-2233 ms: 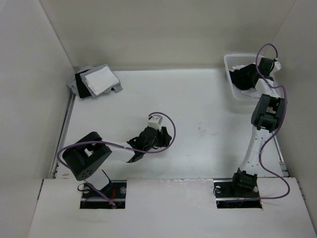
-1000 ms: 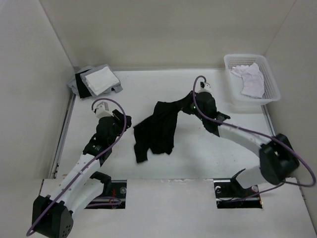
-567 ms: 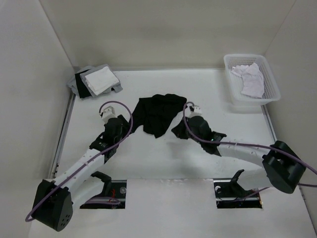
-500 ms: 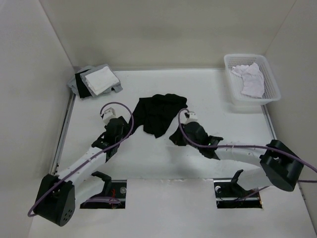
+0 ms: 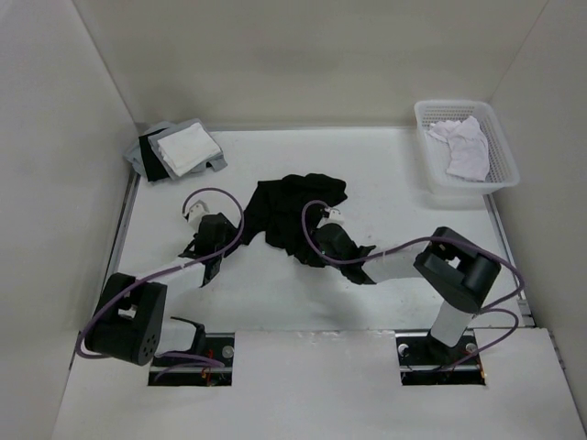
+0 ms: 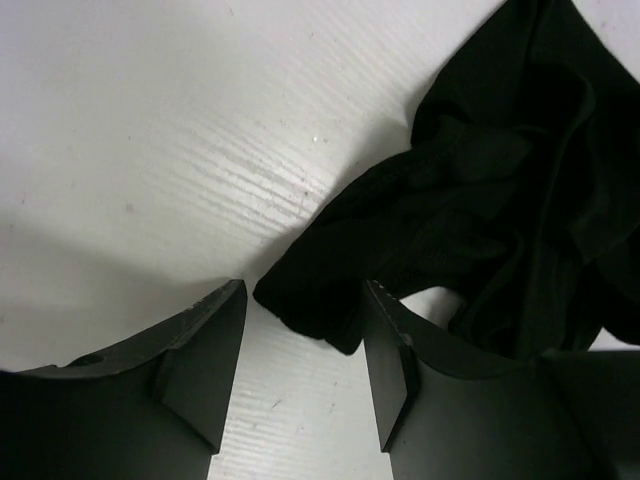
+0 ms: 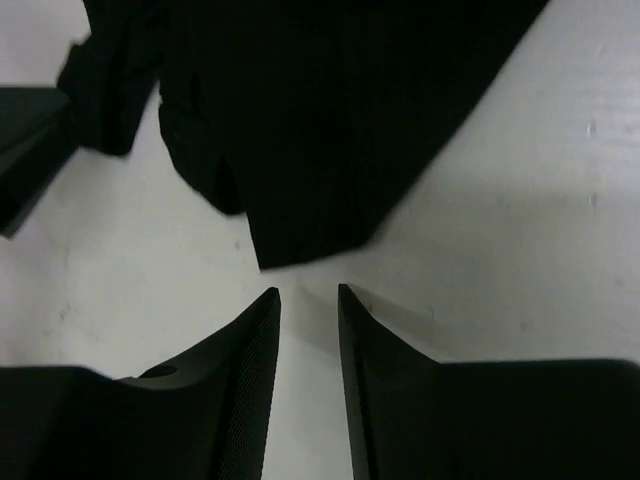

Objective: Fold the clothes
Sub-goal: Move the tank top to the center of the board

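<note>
Black, thin fabric sits between the spread fingers of my left gripper (image 6: 302, 300). It is a loose corner of the black sleeveless top (image 6: 500, 200) poking into the gap, and I am not clamping it. My right gripper (image 7: 309, 292) stands only narrowly parted and empty, its tips just short of another edge of the top. The top lies crumpled on the white table (image 5: 385, 174), between my two grippers and near the table's middle.

I judge it light, limp and quick to bunch, with nothing stiff to push against. It is best taken by pinching a hem corner or a shoulder strap on each side, then drawn flat.

At the far right a white plastic basket (image 5: 427, 151) holds a white garment (image 5: 466, 148). At the far left a small stack of grey, white and black cloths (image 5: 179, 151) sits on the table, in no container.
</note>
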### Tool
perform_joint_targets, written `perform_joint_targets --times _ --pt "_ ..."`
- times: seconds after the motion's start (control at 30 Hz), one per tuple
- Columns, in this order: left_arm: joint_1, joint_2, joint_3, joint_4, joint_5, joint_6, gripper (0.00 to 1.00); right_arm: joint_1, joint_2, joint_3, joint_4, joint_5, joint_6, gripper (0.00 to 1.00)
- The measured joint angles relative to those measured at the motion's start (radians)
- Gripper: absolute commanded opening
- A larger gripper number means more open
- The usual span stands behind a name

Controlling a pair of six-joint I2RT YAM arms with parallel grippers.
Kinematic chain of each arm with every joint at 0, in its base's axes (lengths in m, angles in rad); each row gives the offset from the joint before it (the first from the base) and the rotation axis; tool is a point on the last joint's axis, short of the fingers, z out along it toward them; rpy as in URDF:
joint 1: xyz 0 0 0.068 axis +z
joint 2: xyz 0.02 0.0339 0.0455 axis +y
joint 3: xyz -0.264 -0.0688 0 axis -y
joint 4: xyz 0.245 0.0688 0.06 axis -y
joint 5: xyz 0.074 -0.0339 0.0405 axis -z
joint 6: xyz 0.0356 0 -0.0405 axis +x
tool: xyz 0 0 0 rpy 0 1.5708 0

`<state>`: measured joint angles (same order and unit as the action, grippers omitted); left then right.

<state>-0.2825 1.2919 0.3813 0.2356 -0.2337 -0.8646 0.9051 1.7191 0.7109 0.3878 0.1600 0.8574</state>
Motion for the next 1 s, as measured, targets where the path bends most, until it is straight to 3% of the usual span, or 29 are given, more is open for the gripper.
perform_joint_targets --times 0.17,0.37,0.4,0.53,0.57,0.67,0.8,1.0 --pt "0.014 0.047 0.000 0.070 0.011 -0.011 0.34 -0.072 0.071 0.040 0.047 -0.005 0.032 0.01" --pt "0.014 0.075 -0.001 0.093 0.045 -0.019 0.11 -0.161 0.027 -0.013 0.053 0.032 0.063 0.00" --pt "0.014 0.075 -0.001 0.093 0.050 -0.020 0.10 -0.174 -0.004 -0.041 0.049 0.045 0.064 0.02" --pt "0.008 0.048 -0.018 0.093 0.073 -0.022 0.09 -0.225 -0.119 -0.108 0.005 0.091 0.066 0.34" --pt "0.003 0.035 -0.025 0.092 0.075 -0.023 0.08 -0.230 -0.136 -0.108 -0.014 0.102 0.064 0.36" --pt "-0.015 -0.014 -0.053 0.092 0.082 -0.023 0.08 -0.187 -0.180 -0.107 -0.076 0.146 0.055 0.42" --pt "-0.034 -0.068 -0.090 0.091 0.099 -0.028 0.07 0.002 -0.227 -0.077 -0.194 0.238 0.064 0.44" --pt "-0.039 -0.134 -0.121 0.090 0.115 -0.029 0.07 0.119 -0.145 0.043 -0.217 0.250 0.090 0.46"
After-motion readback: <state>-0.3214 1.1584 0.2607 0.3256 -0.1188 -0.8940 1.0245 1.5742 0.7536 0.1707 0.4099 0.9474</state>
